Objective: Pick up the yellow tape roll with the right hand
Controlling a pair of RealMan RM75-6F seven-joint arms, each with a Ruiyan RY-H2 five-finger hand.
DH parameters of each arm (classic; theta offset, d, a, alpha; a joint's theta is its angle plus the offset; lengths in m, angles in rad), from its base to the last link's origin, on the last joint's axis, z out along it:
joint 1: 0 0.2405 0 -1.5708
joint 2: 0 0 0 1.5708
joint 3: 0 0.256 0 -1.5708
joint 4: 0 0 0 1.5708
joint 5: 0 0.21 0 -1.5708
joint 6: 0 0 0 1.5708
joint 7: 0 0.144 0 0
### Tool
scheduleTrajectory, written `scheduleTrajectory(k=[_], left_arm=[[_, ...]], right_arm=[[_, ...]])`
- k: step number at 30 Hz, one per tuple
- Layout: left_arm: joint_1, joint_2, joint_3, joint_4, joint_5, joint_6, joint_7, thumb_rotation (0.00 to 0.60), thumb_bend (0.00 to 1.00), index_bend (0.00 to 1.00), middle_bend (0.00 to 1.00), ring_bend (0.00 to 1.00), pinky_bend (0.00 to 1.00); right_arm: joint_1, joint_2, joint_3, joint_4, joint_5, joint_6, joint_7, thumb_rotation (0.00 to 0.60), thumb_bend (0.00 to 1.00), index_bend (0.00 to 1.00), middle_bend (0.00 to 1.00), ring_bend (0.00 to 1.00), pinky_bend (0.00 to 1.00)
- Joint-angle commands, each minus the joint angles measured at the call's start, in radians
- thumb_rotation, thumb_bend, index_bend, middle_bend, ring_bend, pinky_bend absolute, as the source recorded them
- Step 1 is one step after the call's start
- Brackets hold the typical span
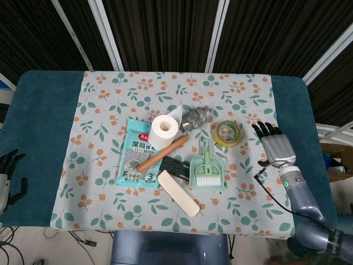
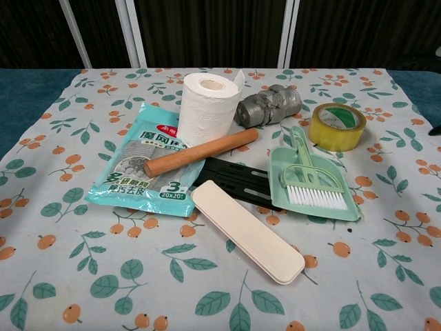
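A: Where was the yellow tape roll (image 1: 228,133)?

B: Flat on the tablecloth (image 1: 110,99), beside the green dustpan (image 1: 207,172). The right hand (image 1: 275,148) was near, empty, fingers apart.

A: Handling?

B: Probably light, stiff, smooth; grip across the outer rim.

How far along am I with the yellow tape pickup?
Early approach only. The right robot hand is empty, fingers spread, beside the yellow tape roll without touching it. The roll lies flat on the floral tablecloth. Reaching over, gripping and lifting remain.
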Motion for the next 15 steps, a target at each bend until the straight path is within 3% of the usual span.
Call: scheduleTrajectory(k=[1, 6, 15], left_arm=[[0.001, 0.001, 0.0, -0.002, -0.002, -0.001, -0.002, 0.6, 0.54, 0.14, 0.06, 0.05, 0.0], [0.003, 0.002, -0.001, -0.007, -0.012, -0.002, 0.001, 0.6, 0.54, 0.14, 0.06, 0.05, 0.0], [0.005, 0.004, -0.007, -0.012, -0.033, -0.006, 0.007, 0.6, 0.55, 0.15, 0.06, 0.05, 0.0]], right_arm=[[0.091, -0.077, 0.032, 0.076, 0.119, -0.049, -0.077, 0.6, 0.18, 0.04, 0.0, 0.04, 0.15], [0.176, -0.152, 0.047, 0.155, 0.227, -0.104, -0.083, 0.6, 0.18, 0.04, 0.0, 0.04, 0.15], [0.318, -0.271, 0.012, 0.332, 0.383, -0.179, -0.164, 0.6, 0.18, 0.04, 0.0, 0.04, 0.15]])
